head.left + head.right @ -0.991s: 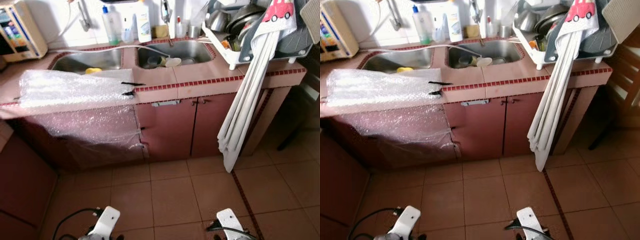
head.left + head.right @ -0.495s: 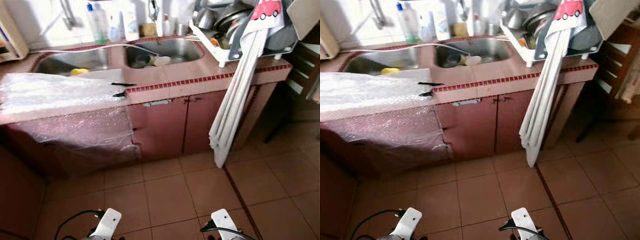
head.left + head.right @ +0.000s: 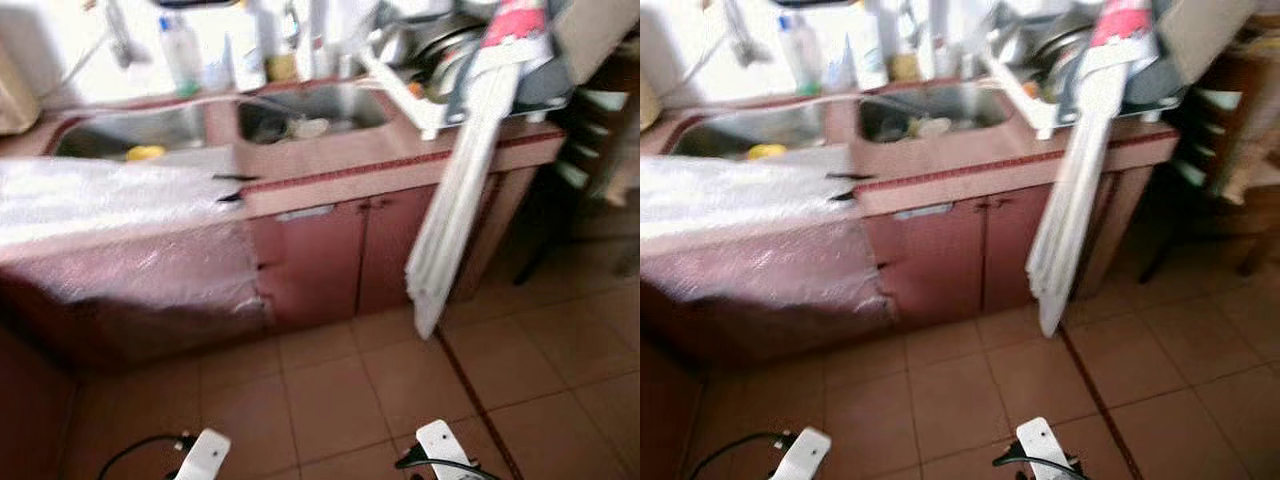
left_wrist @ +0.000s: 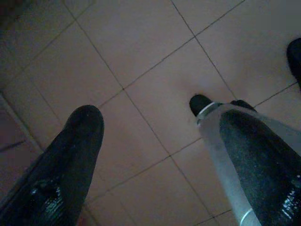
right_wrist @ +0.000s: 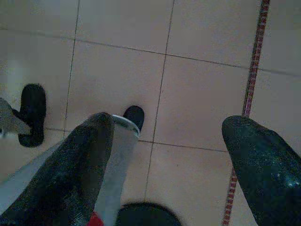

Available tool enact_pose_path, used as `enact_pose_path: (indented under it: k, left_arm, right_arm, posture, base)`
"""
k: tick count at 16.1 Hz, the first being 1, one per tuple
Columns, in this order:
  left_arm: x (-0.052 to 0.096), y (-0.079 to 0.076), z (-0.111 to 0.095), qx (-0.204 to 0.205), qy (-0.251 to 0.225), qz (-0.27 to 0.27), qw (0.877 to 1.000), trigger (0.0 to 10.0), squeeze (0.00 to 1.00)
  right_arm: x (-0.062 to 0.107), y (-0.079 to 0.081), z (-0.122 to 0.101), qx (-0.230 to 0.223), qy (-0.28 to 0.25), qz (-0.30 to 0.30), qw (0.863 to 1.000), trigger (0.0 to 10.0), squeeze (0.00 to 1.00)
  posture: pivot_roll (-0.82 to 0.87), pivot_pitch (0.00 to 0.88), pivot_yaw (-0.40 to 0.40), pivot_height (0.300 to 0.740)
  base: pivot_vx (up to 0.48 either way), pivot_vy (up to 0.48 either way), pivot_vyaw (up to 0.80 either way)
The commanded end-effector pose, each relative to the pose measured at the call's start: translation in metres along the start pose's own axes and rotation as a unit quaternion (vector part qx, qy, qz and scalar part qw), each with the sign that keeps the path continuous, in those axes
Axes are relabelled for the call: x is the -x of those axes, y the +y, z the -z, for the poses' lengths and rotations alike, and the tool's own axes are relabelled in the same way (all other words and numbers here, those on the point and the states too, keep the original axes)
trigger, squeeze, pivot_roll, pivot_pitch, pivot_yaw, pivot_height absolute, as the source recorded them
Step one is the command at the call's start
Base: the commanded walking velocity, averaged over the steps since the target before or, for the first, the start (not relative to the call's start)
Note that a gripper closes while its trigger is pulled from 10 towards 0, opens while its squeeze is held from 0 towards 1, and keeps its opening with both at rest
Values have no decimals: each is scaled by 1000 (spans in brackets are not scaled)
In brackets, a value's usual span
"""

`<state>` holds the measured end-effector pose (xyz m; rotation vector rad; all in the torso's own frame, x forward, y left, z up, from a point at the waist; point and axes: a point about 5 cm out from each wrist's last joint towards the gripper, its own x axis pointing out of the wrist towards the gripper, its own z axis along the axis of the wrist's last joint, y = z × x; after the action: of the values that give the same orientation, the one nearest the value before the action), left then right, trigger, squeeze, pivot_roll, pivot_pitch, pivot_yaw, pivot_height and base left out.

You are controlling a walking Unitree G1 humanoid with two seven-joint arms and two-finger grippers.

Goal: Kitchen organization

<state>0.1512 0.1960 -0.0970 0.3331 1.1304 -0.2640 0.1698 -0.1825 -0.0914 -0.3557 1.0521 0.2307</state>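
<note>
Hanging low over the floor (image 3: pixel 330 390), both arms were idle: the left gripper (image 4: pixel 155 141) had its fingers apart with nothing between them, and the right gripper (image 5: pixel 169 155) likewise stood spread and empty above the tiles. Everything to be organized lay ahead of and above the grippers, on the counter (image 3: pixel 400 165), well apart from either one. That counter ran across the view, so its long axis was side to side in front of the robot. The rack (image 3: pixel 440 95), at the counter's right end, looked nearer to the right arm; it held stacked pans and dishes, blurred, and a long white cloth (image 3: pixel 455 210) hung from it down past the cabinet doors. Left of the rack, one sink (image 3: pixel 310 105) held some dishes; the other sink (image 3: pixel 130 135), further left, held a yellow thing. Bottles (image 3: pixel 215 50) stood behind the sinks. Bubble wrap (image 3: pixel 110 195) covered the counter's left end.
</note>
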Motion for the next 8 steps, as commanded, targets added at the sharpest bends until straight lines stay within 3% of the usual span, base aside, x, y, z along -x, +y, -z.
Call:
enact_pose_path:
  k: [1,8]
  left_arm:
    - [0,3,-4,-4,-6,-3,1000,10000,0]
    - [0,3,-7,-12,-9,-2,1000,10000,0]
  right_arm:
    - [0,1,-1,0,-3,1,1000,10000,0]
    - [0,4,2,-1,1,-3,1000,10000,0]
  posture:
    - [-92,9,81,740]
    - [-89,11,87,740]
  base:
    - [285,0,-712]
    - [282,0,-714]
